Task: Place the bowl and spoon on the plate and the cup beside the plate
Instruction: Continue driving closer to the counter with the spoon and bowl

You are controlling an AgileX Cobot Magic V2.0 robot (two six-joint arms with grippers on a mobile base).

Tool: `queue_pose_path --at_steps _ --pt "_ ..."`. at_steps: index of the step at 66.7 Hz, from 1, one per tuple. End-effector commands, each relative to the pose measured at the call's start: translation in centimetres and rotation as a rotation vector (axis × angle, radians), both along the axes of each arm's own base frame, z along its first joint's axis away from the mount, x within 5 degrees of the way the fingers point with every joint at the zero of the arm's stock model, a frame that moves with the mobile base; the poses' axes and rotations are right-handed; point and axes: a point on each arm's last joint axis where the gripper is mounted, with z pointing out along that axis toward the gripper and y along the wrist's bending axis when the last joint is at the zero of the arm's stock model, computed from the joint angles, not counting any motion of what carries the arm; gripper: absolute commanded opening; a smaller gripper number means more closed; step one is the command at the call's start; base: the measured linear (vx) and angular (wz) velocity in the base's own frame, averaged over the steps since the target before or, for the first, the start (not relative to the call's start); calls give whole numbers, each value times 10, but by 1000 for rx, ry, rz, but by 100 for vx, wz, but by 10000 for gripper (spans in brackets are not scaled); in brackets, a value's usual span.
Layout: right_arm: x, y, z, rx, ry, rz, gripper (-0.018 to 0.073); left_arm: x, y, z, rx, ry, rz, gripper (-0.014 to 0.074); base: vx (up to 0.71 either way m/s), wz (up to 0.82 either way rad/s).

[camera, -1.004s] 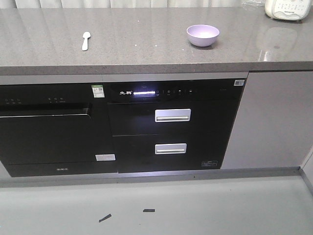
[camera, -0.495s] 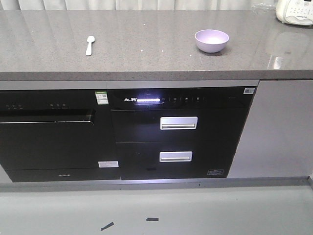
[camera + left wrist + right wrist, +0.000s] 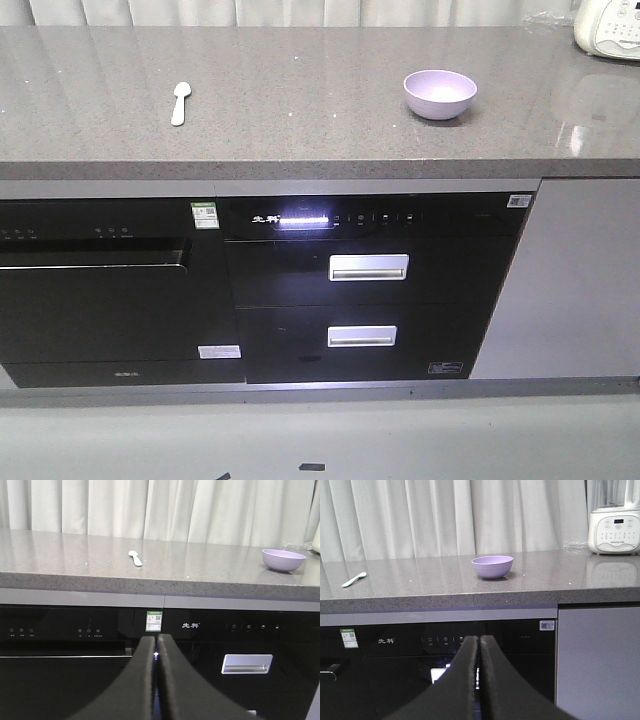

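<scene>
A lavender bowl (image 3: 440, 94) (image 3: 283, 559) (image 3: 492, 566) stands on the grey countertop (image 3: 300, 110), right of the middle. The pale spoon (image 3: 179, 102) (image 3: 135, 557) (image 3: 353, 579) lies on the same countertop to the left, well apart from the bowl. The plate and the cup are out of view. My left gripper (image 3: 156, 639) is shut with nothing in it, in front of the counter and higher than its top. My right gripper (image 3: 479, 639) is likewise shut and empty, above counter height. Neither gripper shows in the front view.
A white blender base (image 3: 610, 28) (image 3: 614, 529) stands at the counter's far right. Below the counter are a black dishwasher (image 3: 100, 290) and a drawer unit with silver handles (image 3: 368, 267). White curtains (image 3: 445, 515) hang behind the counter. A grey cabinet panel (image 3: 580, 280) is at the right.
The front view has shifted: the counter, bowl and spoon sit lower and a little further right in the frame, so the base has moved relative to the counter. Bowl and spoon stay in place.
</scene>
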Motion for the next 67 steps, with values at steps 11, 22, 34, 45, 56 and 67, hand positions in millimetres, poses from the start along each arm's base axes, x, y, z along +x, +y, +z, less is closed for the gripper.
queue_pose_path --at_steps 11,22,34,45,56,67 --pt "-1 0 6 -6 -83 0 -3 1 -1 8 -15 -63 -7 -6 9 -1" --pt "-1 0 6 -6 -83 0 -3 1 -1 8 -15 -63 -7 -6 9 -1" --pt "-1 0 6 -6 -83 0 -3 1 -1 8 -15 -63 -7 -6 9 -3" --pt "-1 0 6 -6 -83 0 -3 1 -1 8 -15 -63 -7 -6 8 -4" --pt "-1 0 6 -6 -83 0 -3 1 -1 8 -15 -63 -7 -6 7 -3" --pt "-1 0 6 -6 -83 0 -3 1 -1 8 -15 -63 -7 -6 7 -2"
